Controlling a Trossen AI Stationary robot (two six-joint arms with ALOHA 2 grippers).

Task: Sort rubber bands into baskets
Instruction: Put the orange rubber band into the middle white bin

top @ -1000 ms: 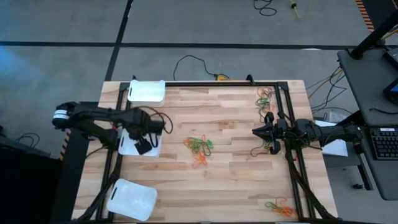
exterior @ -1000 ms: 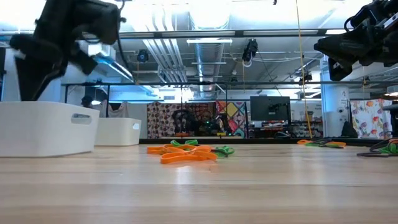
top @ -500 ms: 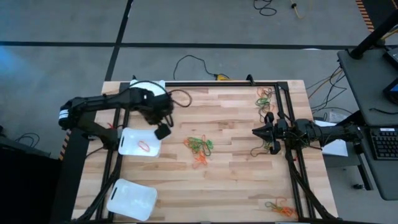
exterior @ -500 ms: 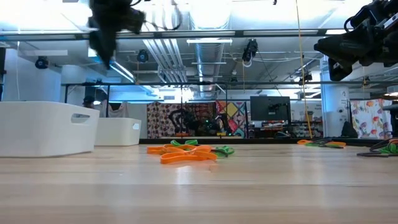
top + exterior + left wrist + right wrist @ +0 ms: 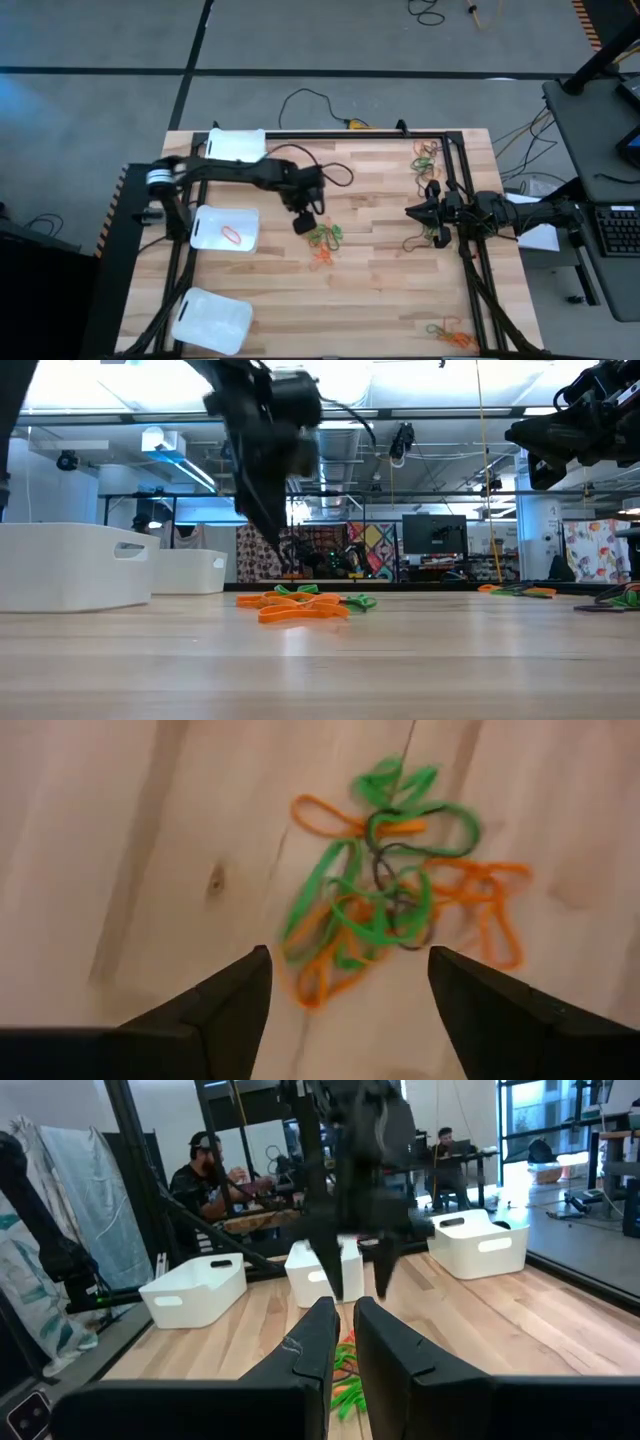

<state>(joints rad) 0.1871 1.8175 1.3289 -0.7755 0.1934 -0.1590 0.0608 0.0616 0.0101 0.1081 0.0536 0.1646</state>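
Above center pile: left gripper [image 5: 304,222] hovering, fingers spread, holding nothing.
Right gripper [image 5: 412,212] waiting pressed together near right edge; rubber bands [image 5: 390,910] lying tangled on table [image 5: 380,290].

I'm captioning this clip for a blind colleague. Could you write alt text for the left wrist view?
The left claw, open and empty, hangs above a tangled pile of bands in green, orange and a little black, lying on the bare wood table. Its two dark fingers frame the near edge of the pile without touching it.
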